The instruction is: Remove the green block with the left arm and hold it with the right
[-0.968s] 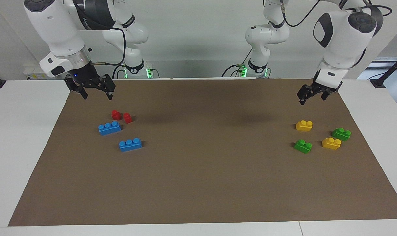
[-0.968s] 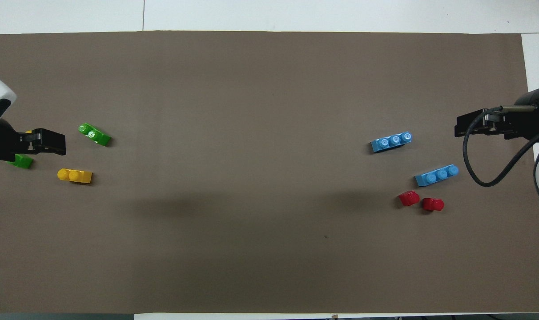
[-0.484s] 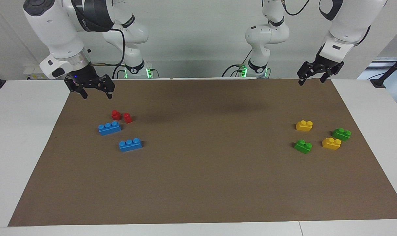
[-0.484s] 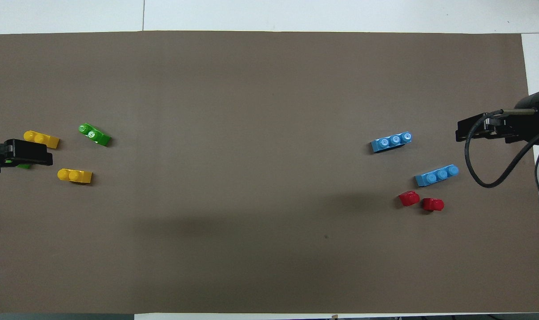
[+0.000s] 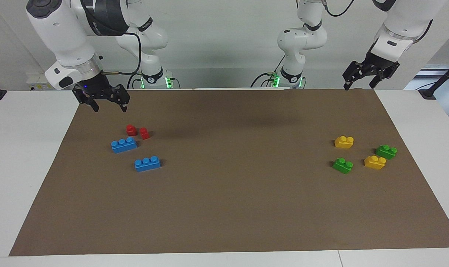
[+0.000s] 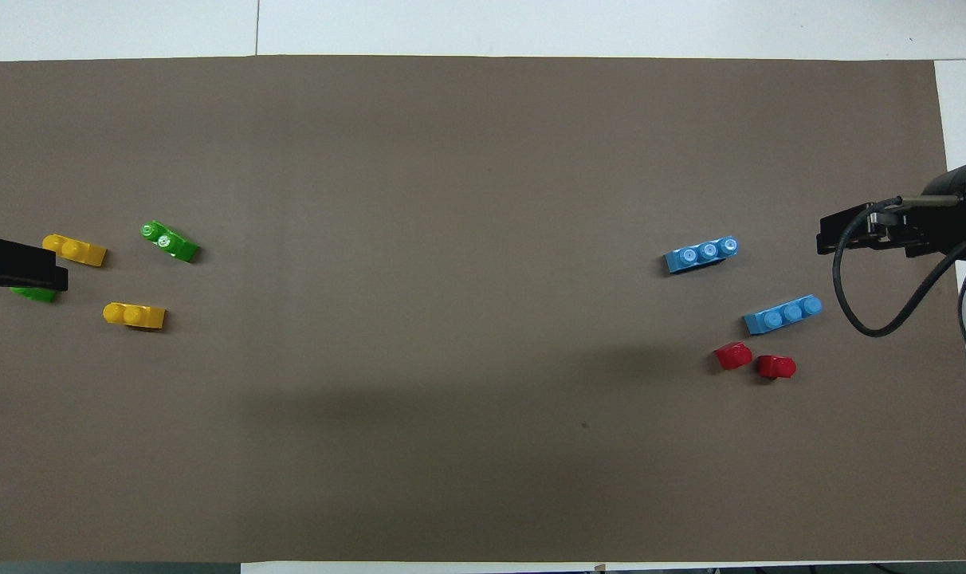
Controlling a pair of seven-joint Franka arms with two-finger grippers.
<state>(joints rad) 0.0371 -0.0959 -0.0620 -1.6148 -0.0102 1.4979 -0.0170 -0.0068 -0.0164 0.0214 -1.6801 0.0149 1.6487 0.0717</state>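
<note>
Lying on mat, green block (image 5: 342, 165) well apart from raised left end effector (image 5: 369, 75).

You have a brown mat (image 5: 228, 207) covering the white table (image 5: 28, 155). Toward the right arm's end lie two blue three-stud bricks (image 5: 124, 144) (image 5: 147, 163) and two small red blocks (image 5: 131, 129) (image 5: 144, 133). Near the mat's edge at the left arm's end sit two yellow bricks (image 5: 344, 142) (image 5: 375, 162) and a darker green brick (image 5: 386, 151).
</note>
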